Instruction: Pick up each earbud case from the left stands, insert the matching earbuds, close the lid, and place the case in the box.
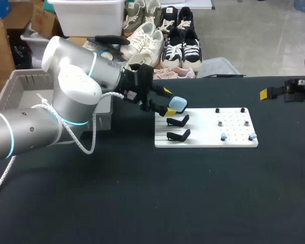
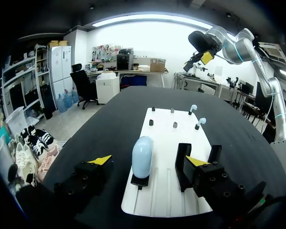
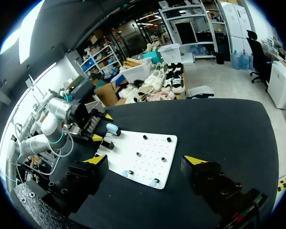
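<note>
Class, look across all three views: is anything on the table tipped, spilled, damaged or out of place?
Nothing stands out. The blue earbud case sits upright on its stand, two blue earbuds perch on pegs of the white board, and the two other stands are empty.

Setting: a robotics test lab is showing here, not a home or a shop.
Counter: a black-topped counter [image 1: 142,203] is carrying one purpose-made work fixture.
Fixture: a white plate [image 1: 203,141] is lying flat on it, holding black stands [image 1: 179,134] at one end and a grid of holes with small pegs [image 1: 219,123] at the other.
Machinery: a grey left arm [image 1: 66,101] with glowing blue joint rings is hanging over the plate's stand end; a right arm [image 1: 295,90] is coming in at the counter's right edge.
Cabling: a white cord [image 1: 89,137] is looping along the left arm.
</note>
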